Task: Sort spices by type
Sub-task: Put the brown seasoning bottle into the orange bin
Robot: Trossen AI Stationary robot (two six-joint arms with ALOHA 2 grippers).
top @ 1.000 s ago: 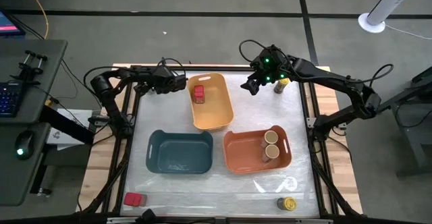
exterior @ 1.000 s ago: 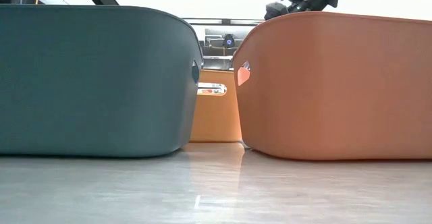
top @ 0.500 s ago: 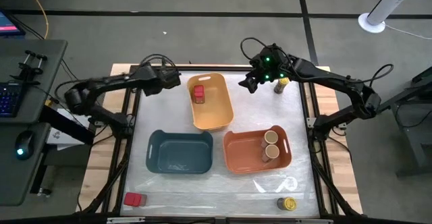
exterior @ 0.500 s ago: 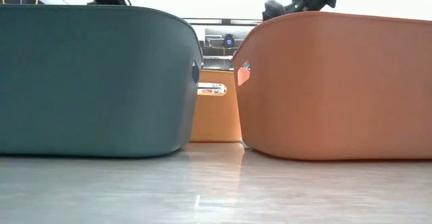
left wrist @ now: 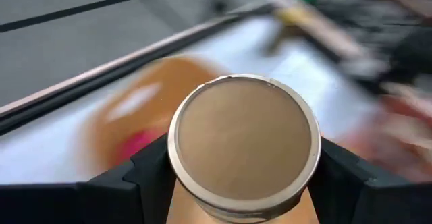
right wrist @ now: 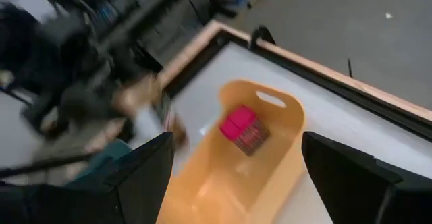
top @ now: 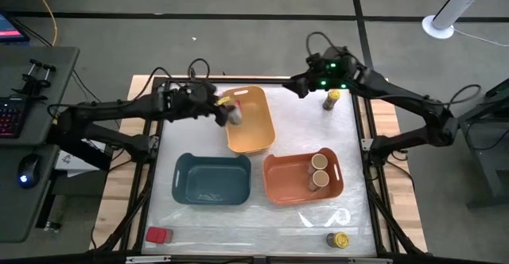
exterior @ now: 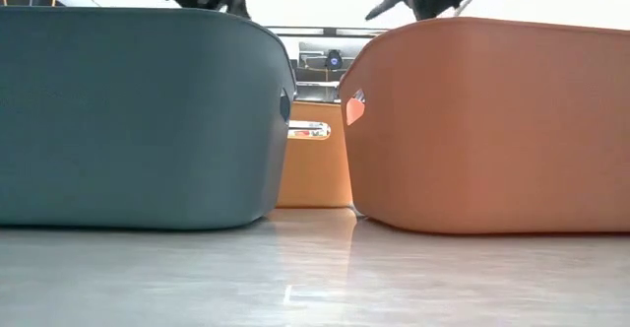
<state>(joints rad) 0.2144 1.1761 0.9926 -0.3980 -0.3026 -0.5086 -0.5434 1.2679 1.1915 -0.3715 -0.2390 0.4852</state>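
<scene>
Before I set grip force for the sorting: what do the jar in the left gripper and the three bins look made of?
The jar held in the left gripper has a matte tan lid inside a shiny silvery rim, likely metal; its body is hidden. The yellow bin, teal bin and orange bin look like moulded plastic: smooth satin walls, rounded corners, cut-out handles.

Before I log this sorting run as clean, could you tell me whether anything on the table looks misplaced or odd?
Nothing is spilled or toppled. Sorting is unfinished: a red tin and a yellow-lidded jar sit near the table's front edge, and another yellow-lidded jar stands at the back. The left gripper carries a tan-lidded jar over the yellow bin.
</scene>
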